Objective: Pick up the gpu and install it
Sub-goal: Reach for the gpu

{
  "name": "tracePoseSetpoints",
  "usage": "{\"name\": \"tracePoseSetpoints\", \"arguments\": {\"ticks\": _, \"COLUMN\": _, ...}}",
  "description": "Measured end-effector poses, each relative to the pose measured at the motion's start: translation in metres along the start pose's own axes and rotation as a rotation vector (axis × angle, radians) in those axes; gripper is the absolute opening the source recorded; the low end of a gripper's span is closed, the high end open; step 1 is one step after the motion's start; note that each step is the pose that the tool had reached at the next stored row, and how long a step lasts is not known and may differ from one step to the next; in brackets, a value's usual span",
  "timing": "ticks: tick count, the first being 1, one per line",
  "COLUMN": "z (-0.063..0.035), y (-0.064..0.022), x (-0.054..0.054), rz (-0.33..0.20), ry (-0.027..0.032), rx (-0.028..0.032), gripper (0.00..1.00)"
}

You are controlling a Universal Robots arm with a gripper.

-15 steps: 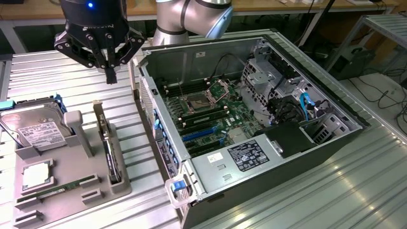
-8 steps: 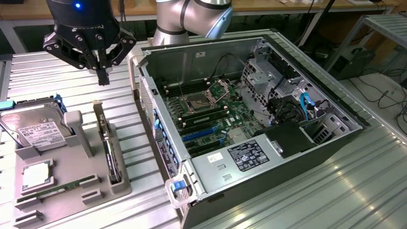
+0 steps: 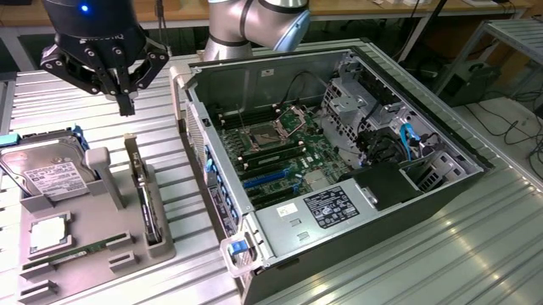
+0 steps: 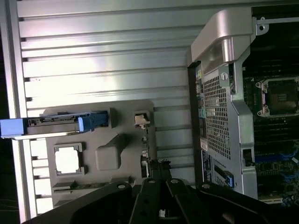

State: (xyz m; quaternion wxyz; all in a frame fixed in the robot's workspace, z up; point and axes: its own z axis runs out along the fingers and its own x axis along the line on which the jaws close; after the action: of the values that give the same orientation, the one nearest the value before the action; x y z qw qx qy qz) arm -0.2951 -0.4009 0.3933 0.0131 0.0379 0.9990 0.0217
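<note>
**Gripper [image 3: 127, 105] shut, empty, above the holder [image 3: 102, 213]**

Your wrist view looks past the closed fingers onto the gpu [image 4: 145, 147], standing on edge in its slot. The exterior view shows you the gap between them, with the open case [image 3: 339, 159] on the exterior view's right.

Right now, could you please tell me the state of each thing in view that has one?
claw: shut, empty, hovering over the table.
gpu: on edge in the gray tray, untouched.
hard drive: propped in the tray's holder.
memory stick: on edge in the tray.
computer case: open, motherboard exposed.
</note>
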Motion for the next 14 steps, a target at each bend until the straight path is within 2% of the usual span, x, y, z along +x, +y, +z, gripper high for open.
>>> {"name": "tracePoseSetpoints", "arguments": {"ticks": 9, "z": -0.0005, "y": -0.0025, "x": 0.016, "rz": 0.0, "ry": 0.0, "rx": 0.0, "gripper": 0.11}}
{"name": "tracePoseSetpoints", "arguments": {"ticks": 14, "z": -0.001, "y": -0.0098, "x": 0.02, "rz": -0.004, "ry": 0.0003, "rx": -0.0013, "gripper": 0.11}}
